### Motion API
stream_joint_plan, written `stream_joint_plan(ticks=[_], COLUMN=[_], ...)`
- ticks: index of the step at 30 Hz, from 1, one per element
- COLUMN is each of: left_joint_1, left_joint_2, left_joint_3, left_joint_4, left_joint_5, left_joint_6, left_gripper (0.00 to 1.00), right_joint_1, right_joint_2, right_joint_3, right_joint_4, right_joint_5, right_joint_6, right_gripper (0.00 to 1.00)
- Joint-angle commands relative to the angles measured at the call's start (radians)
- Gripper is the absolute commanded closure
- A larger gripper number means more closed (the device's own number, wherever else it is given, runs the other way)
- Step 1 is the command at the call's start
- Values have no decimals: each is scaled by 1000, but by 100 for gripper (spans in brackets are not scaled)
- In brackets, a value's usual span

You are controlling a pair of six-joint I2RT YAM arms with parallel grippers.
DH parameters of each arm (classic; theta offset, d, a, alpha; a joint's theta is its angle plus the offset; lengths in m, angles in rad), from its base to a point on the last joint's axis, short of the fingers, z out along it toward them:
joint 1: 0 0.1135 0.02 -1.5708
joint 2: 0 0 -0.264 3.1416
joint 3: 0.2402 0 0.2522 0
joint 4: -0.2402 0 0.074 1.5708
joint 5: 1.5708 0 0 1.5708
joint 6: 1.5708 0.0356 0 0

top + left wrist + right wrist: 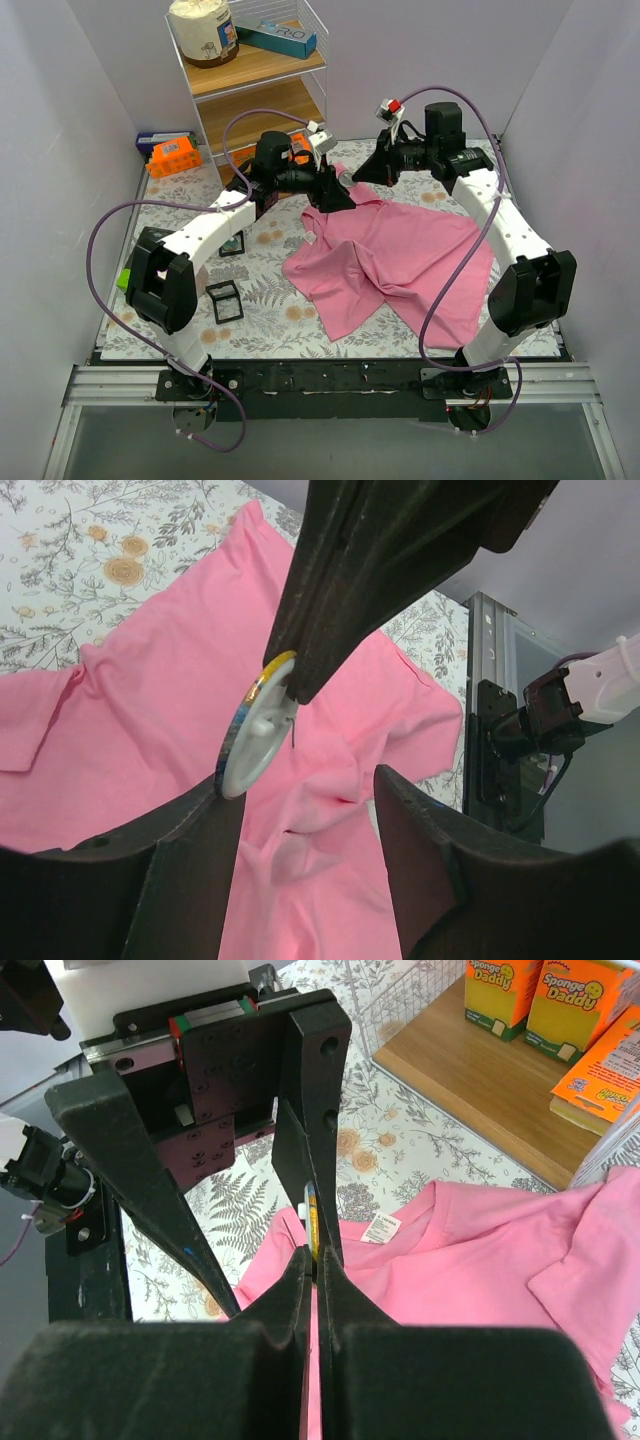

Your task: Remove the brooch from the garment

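Observation:
The pink garment (400, 260) lies crumpled on the floral cloth, and also shows in the left wrist view (130, 710) and the right wrist view (480, 1250). The brooch (255, 742), a small round silvery disc with a coloured rim, hangs above the fabric with its pin pointing out. My right gripper (315, 1260) is shut on the brooch (312, 1222), which shows edge-on there. My left gripper (305, 785) is open; its left fingertip (222, 792) touches the disc's lower edge. Both grippers meet above the collar end, left (338, 195) and right (358, 175).
A white collar label (381, 1228) lies on the garment. A wooden shelf rack (260, 90) stands at the back with sponge boxes (500, 990) and a tub (203, 30). An orange box (175, 155) and two small black-framed boxes (224, 300) lie at the left.

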Motion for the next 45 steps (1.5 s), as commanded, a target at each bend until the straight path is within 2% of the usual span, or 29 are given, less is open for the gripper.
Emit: stream_joint_plan(ticks=[1, 6, 11, 19, 28, 32, 36, 41, 45], left_joint_1=[11, 19, 43, 75, 75, 75, 75, 75, 75], left_joint_2=[-68, -74, -75, -62, -45, -34, -29, -29, -31], left_joint_3=[-22, -32, -29, -34, -45, -48, -52, -55, -60], left_joint_4=[13, 10, 18, 65, 137, 154, 170, 174, 174], left_joint_5=[6, -12, -21, 39, 92, 117, 141, 160, 169], left_joint_6=[-28, -24, -30, -74, -133, -143, -154, -157, -159], left_gripper=[48, 44, 45, 60, 63, 69, 81, 88, 88], right_joint_1=[-1, -1, -2, -7, -8, -7, -7, -7, -7], right_joint_2=[-34, -54, -64, -61, -51, -46, -43, -44, -43], right_joint_3=[-28, -68, -97, -111, -114, -114, -115, -123, -127], right_joint_4=[43, 53, 53, 68, 85, 94, 94, 97, 108], right_joint_5=[-40, -46, -40, -63, -69, -70, -69, -66, -64], right_joint_6=[22, 19, 9, 23, 52, 63, 66, 69, 82], right_gripper=[99, 99, 99, 99, 99, 99, 99, 99, 99])
